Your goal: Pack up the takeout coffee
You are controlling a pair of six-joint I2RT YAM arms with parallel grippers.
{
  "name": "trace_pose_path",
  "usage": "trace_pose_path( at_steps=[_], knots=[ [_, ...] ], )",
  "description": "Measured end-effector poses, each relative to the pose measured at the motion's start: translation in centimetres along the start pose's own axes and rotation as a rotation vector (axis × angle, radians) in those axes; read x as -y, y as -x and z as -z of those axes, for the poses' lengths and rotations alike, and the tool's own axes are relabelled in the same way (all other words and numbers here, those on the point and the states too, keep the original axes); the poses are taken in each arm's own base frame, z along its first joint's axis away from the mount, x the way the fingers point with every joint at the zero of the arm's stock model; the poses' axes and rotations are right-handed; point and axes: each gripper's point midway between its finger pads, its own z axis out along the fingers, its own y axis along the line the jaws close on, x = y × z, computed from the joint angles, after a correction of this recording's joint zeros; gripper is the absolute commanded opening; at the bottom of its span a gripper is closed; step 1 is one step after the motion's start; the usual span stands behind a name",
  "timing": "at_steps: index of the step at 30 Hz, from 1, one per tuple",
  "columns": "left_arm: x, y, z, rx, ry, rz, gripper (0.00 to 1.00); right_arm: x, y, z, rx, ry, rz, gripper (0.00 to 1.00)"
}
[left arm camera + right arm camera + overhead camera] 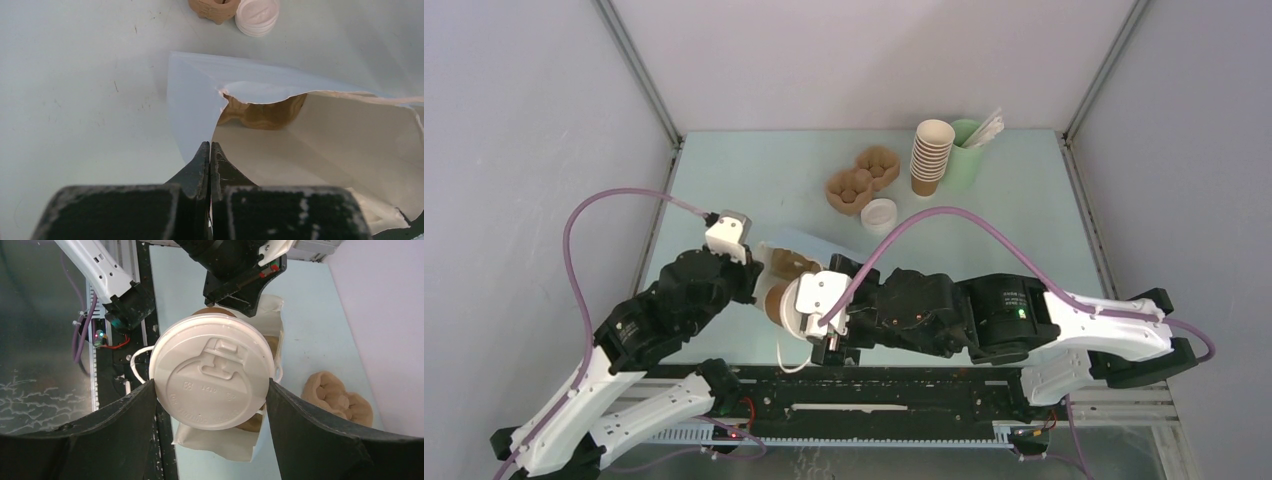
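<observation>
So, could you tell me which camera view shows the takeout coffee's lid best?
Right wrist: the lid fills the centre, face-on. Top external shows it small and tilted; left wrist shows none of it.

Top external: fixed high behind the arm bases, looking down and forward over the whole table (724, 170). Far enough back to take in both arms and the walls.
Left wrist: mounted just behind the left gripper (210, 150), facing forward and slightly down along its fingers. Very near the rim of the white bag (195, 105).
Right wrist: mounted behind the right gripper (210, 390), aimed down between its fingers at the top of the takeout coffee (212, 377) – close enough to fill mid-frame, facing the left arm (235, 270).
Shared by all three: white bag and pulp carrier (212, 7).
Shared by top and left wrist: loose lid (257, 15).
</observation>
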Motion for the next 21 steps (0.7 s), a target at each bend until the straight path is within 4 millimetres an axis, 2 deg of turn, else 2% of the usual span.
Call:
trace_pose_path(
  at_steps=[6,11,15,21],
  knots=[
    [-0.2,0.5,0.6,0.015,0.007,0.022,0.0,-0.2,-0.7,-0.9,-0.035,-0.004,0.011,0.65],
    [-0.6,1.3,1.0,0.031,0.028,0.043,0.0,-0.5,-2.9,-3.1,-0.131,-0.019,0.049,0.64],
    [-1.3,1.5,0.9,0.034,0.076,0.055,0.0,1.2,-5.2,-3.9,-0.204,-0.085,0.07,0.64],
    [-1.9,1.3,1.0,0.025,0.105,0.03,0.0,3.3,-8.5,-3.7,-0.291,-0.156,0.089,0.64]
  ],
)
